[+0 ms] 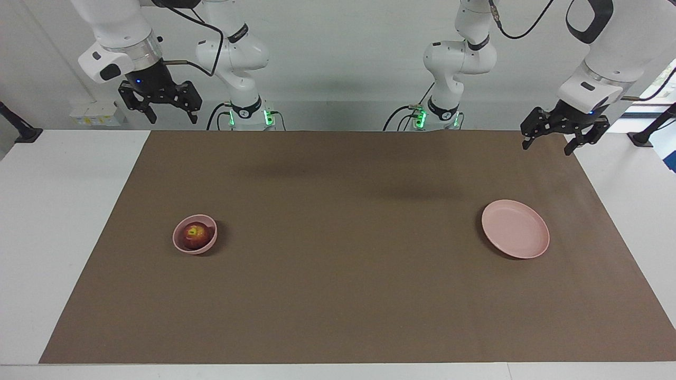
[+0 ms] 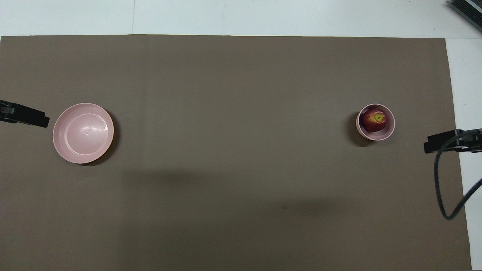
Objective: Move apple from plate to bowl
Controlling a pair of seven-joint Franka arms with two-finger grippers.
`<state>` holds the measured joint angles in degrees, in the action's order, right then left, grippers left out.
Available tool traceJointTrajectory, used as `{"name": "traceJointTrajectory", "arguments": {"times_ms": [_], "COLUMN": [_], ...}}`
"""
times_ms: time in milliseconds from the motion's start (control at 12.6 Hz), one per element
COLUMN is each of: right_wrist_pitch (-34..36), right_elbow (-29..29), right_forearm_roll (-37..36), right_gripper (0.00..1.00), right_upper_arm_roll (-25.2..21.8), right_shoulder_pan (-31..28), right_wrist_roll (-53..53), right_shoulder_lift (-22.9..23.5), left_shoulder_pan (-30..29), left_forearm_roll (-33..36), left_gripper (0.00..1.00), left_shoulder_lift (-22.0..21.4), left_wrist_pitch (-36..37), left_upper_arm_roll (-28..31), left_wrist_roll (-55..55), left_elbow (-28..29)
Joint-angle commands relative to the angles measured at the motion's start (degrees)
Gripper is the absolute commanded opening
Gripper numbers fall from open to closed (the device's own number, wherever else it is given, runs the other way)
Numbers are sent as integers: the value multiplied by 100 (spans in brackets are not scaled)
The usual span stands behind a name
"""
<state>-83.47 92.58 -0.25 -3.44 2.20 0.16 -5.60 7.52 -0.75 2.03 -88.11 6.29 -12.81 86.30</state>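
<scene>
The dark red apple (image 1: 195,235) with its yellowish stem patch up lies inside the small deep pink bowl (image 1: 181,246), toward the right arm's end of the table; both also show in the overhead view, the apple (image 2: 373,120) in the bowl (image 2: 390,130). The flat pink plate (image 1: 515,228) sits bare toward the left arm's end and shows in the overhead view (image 2: 83,133) too. My right gripper (image 1: 173,117) hangs open and empty, high over the mat's edge at its own end. My left gripper (image 1: 547,146) hangs open and empty, high over the mat's edge at its own end.
A brown mat (image 1: 348,264) covers most of the white table (image 1: 58,211). The bowl and plate are the only objects on it. A black cable (image 2: 442,188) hangs by the right gripper in the overhead view.
</scene>
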Motion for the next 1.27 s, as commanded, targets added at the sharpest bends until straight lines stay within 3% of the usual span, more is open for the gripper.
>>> {"name": "traceJointTrajectory", "arguments": {"times_ms": [0,476,1189], "right_wrist_pitch": [-55,-99,-46], "right_elbow": [226,375,182], "right_forearm_roll": [114,-80,-36], "right_gripper": [100,100,100], "right_upper_arm_roll": [1,19,36], "right_shoulder_pan": [-132,-115,-123], "right_wrist_roll": [-121,-315,-271], "right_shoulder_lift": [-196,-275,-196], "left_shoulder_pan": [-5,-532,-419], "left_forearm_roll": [-22,-57,-49], "left_gripper": [100,100,100], "left_shoulder_lift": [-264,-186,-239], "left_wrist_pitch": [-4,12,57], "left_upper_arm_roll": [22,-408,-426], "left_wrist_roll": [41,50,33], "left_elbow": [377,177,256]}}
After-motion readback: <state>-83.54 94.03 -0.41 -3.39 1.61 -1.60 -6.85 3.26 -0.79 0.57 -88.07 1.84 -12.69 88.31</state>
